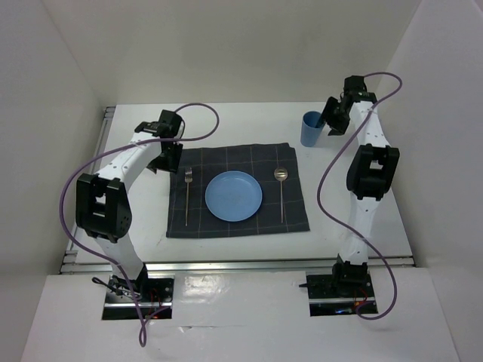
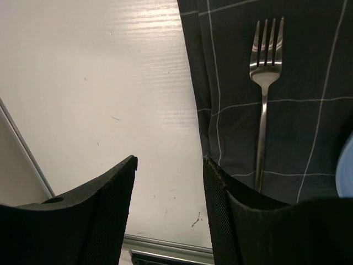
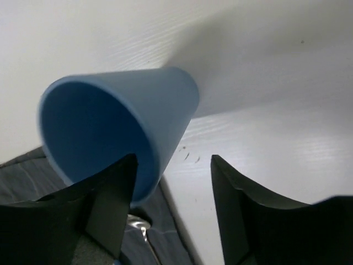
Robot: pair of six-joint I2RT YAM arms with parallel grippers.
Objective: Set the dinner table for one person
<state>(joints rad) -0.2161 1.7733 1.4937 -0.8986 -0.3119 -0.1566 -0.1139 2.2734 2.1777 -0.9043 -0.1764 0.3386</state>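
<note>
The white dinner table (image 1: 226, 124) bears a dark grey checked cloth (image 1: 294, 219). On the cloth lie a blue plate (image 1: 234, 196), a fork (image 1: 187, 197) left of it and a spoon (image 1: 281, 192) right of it. A blue cup (image 1: 309, 130) stands upright on bare table off the cloth's far right corner. My right gripper (image 1: 330, 121) is open at the cup (image 3: 118, 121); its left finger (image 3: 105, 204) is at the cup's mouth and the near rim wall sits between the jaws. My left gripper (image 1: 167, 157) is open and empty over bare table (image 2: 110, 83), just left of the cloth and fork (image 2: 265, 83).
Metal rails run along the table's left edge (image 1: 106, 132) and front edge (image 1: 241, 264); the rail also shows in the left wrist view (image 2: 165, 245). White walls enclose the table on three sides. The spoon's bowl (image 3: 138, 223) shows below the cup in the right wrist view.
</note>
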